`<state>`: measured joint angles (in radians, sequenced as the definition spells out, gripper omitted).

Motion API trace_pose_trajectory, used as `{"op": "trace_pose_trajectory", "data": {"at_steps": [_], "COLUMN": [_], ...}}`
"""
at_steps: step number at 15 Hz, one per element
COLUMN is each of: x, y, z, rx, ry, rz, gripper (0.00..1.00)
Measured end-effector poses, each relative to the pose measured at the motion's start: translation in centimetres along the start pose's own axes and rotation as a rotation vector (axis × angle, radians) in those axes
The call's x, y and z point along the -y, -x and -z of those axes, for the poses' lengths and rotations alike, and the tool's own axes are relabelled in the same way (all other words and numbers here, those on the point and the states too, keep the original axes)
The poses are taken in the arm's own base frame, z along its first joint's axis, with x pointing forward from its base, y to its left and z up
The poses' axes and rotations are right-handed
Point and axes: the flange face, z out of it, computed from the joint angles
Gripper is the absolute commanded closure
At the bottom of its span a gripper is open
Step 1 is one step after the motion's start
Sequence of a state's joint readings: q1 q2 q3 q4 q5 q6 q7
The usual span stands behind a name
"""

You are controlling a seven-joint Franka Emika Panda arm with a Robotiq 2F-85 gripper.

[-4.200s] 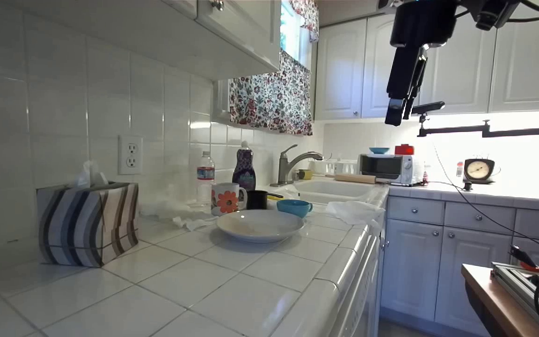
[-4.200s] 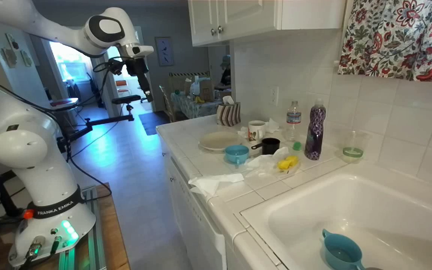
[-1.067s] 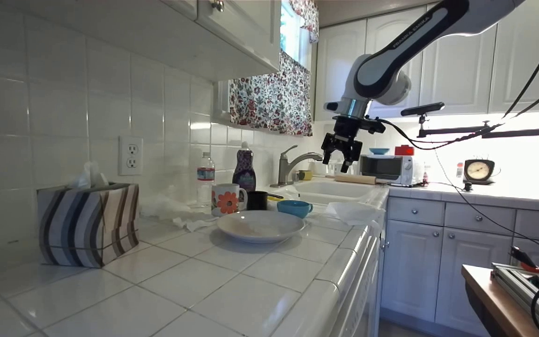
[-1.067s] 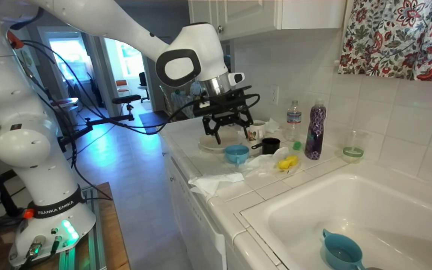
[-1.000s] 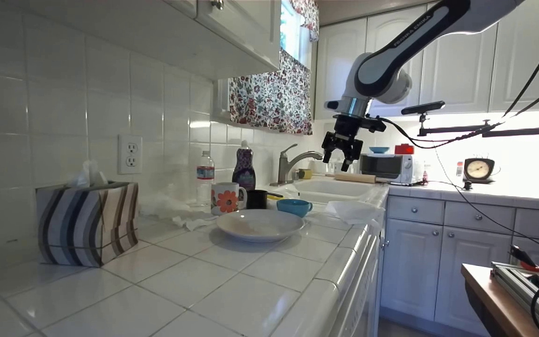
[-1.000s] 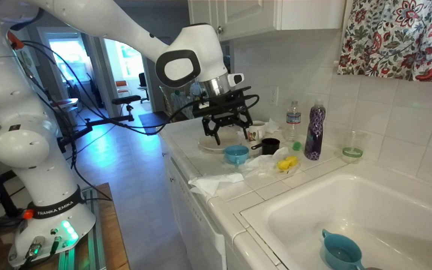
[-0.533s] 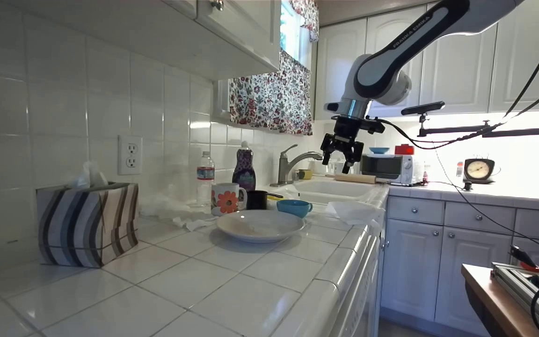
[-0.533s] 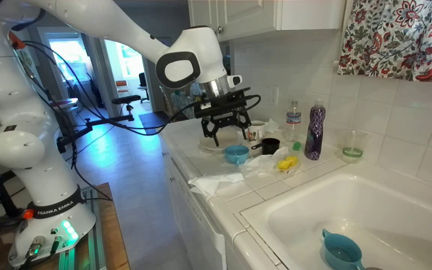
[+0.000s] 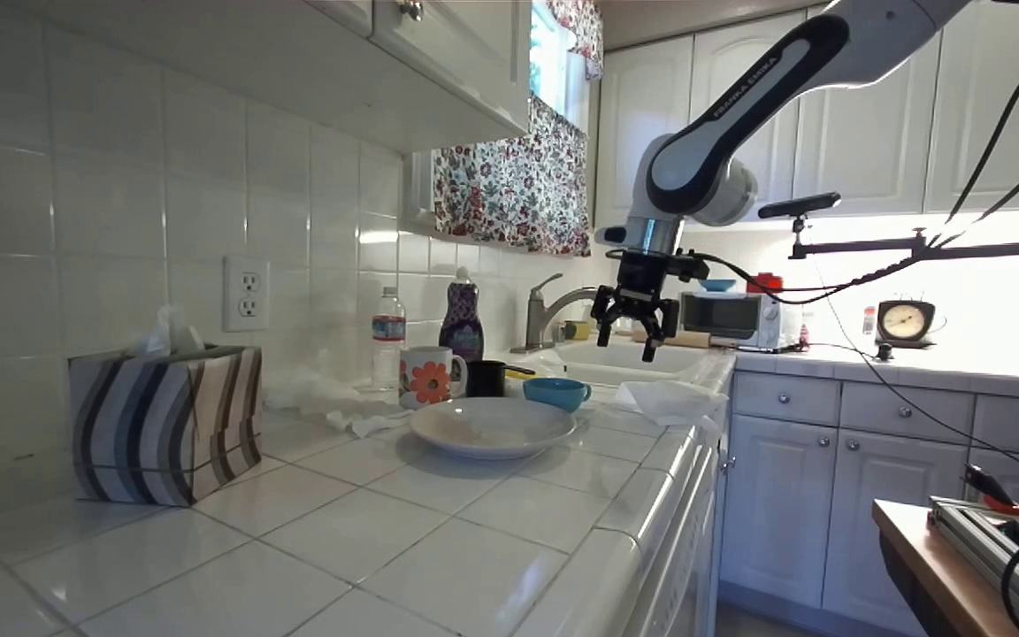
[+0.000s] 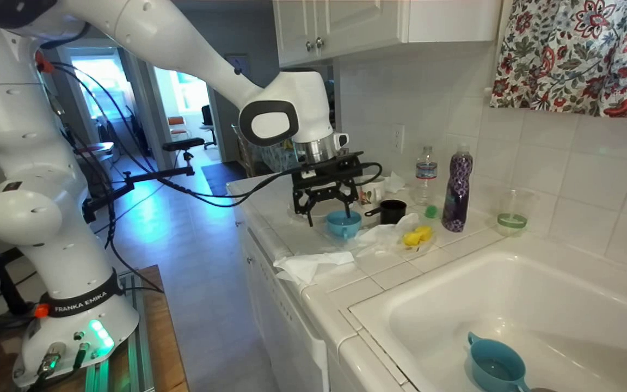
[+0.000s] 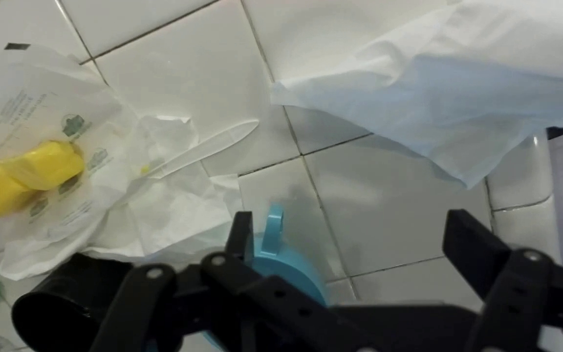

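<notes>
In the wrist view, my gripper [image 11: 352, 231] hangs spread wide, gripping nothing, a blue cup [image 11: 293, 266] at 8 o'clock, a white sheet [image 11: 457, 98] at 1 o'clock.

The fingers [image 11: 474, 252] are looking matt. Above them, the wrist ring [image 10: 315, 149] is gleaming like polished metal. Below them, the cup [image 10: 342, 226] is showing a smooth gloss and the glazed tiles [image 11: 394, 215] are shining. Beyond the fingers, the paper napkin [image 11: 433, 93] is looking matt and creased, the plastic knife [image 11: 213, 146] translucent.
</notes>
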<state>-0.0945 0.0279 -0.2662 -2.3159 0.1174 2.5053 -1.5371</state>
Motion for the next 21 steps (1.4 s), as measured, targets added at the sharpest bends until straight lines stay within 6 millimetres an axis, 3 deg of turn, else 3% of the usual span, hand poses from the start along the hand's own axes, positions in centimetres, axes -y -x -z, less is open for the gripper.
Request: {"op": "trace_pose_trajectory", "data": {"at_steps": [7, 13, 20, 21], "x": [-1.8, -4.1, -5.0, -5.0], "y": [0.4, -0.6, -2.1, -2.2], "z": [-3.6, -4.4, -5.6, -5.9], "rx": [0.020, 0.021, 0.015, 0.015], "ry": [-0.041, -0.020, -0.025, -0.028], "rz": [0.001, -0.024, -0.031, -0.034], "gripper": [0.00, 0.06, 0.09, 0.22]}}
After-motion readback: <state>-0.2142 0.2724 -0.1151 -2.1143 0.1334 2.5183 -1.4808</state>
